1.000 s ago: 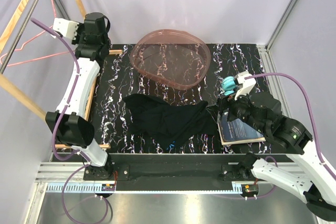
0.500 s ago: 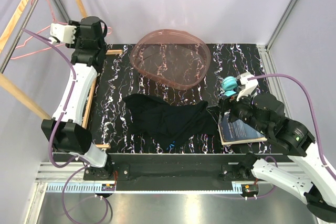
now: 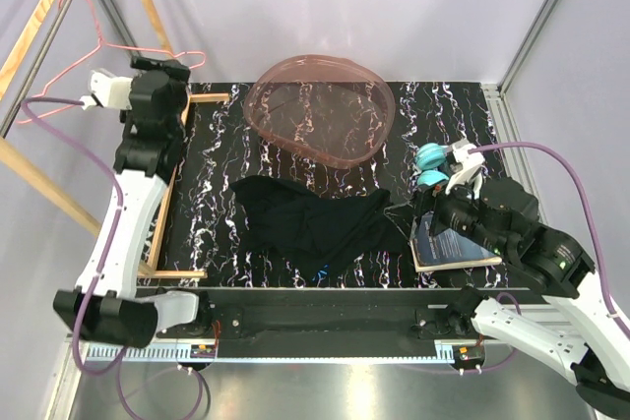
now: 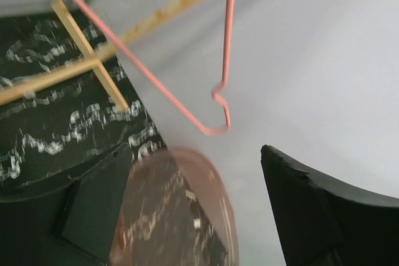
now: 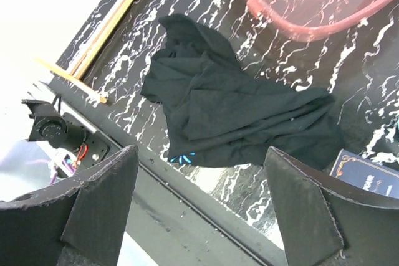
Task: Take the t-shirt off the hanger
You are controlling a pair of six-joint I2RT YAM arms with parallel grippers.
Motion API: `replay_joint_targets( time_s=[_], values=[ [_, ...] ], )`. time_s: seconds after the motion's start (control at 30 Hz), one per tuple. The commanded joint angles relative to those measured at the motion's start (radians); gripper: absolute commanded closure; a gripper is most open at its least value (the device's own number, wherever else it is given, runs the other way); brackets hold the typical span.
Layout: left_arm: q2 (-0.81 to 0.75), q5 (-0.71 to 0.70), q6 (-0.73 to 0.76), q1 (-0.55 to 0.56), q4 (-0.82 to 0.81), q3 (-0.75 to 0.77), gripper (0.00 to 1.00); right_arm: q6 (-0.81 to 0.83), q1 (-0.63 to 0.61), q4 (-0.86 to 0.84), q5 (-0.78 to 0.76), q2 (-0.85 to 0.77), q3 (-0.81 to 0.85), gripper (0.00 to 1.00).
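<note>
The black t-shirt (image 3: 315, 223) lies crumpled on the marbled table, off the hanger, and also shows in the right wrist view (image 5: 230, 110) with its small blue tag at the near hem. The bare pink wire hanger (image 3: 138, 47) hangs at the far left by the wooden frame. Its bent corner (image 4: 219, 101) shows ahead of my left gripper (image 4: 196, 216), apart from the fingers. My left gripper (image 3: 175, 71) is open and holds nothing. My right gripper (image 3: 433, 170) hovers open right of the shirt; in its own view (image 5: 199, 204) nothing sits between its fingers.
A translucent pink basin (image 3: 320, 110) stands at the back centre, seen close in the left wrist view (image 4: 181, 216). A dark blue book (image 3: 451, 243) lies under my right arm. Wooden slats (image 3: 177, 184) run along the table's left edge.
My left gripper has opened and let go of the hanger, which now hangs a little higher and further right. The left arm has swung back and its elbow dropped. The right arm barely moved.
</note>
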State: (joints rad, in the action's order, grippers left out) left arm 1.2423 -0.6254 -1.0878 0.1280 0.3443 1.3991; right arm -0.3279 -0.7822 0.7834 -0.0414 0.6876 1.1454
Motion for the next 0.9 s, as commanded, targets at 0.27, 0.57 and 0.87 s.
replay_joint_targets(
  time_s=[0.27, 0.57, 0.87],
  values=[
    [-0.208, 0.754, 0.175, 0.198, -0.156, -0.405, 0.09, -0.151, 0.004, 0.022, 0.029, 0.026, -0.099, 0.08],
    [-0.078, 0.754, 0.485, 0.619, -0.153, -0.529, 0.01, -0.207, 0.004, -0.009, 0.038, -0.008, -0.190, 0.07],
    [0.219, 0.583, 0.833, 0.868, 0.002, -0.367, 0.01, -0.192, 0.004, -0.009, 0.066, -0.052, -0.199, 0.07]
  ],
)
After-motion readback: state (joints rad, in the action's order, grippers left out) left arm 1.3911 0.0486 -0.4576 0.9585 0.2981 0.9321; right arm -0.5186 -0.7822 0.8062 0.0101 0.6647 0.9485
